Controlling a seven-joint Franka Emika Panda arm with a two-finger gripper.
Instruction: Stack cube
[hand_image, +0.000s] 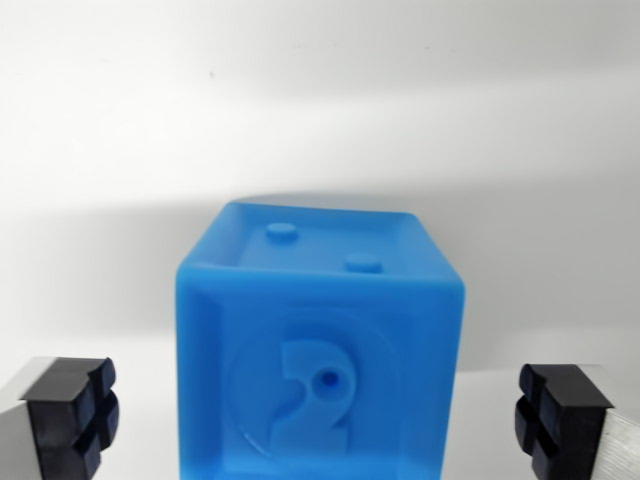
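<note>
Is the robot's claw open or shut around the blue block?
Open. The gripper fingers stand wide on either side of the blue block, not touching it.

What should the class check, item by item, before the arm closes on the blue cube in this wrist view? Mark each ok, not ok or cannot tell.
1. Jaws open: ok; the gripper has its black pads wide apart, one at each lower corner.
2. Blue cube between the pads: ok; it sits centred, with a gap on either side.
3. Pads touching the cube: not ok; both stand clear of it.
4. Cube upright: ok; the raised 2 faces the camera and the two studs are on top.
5. White surface around the cube free of obstacles: ok in what shows.
6. Second cube to stack with: cannot tell; none in view.
</note>
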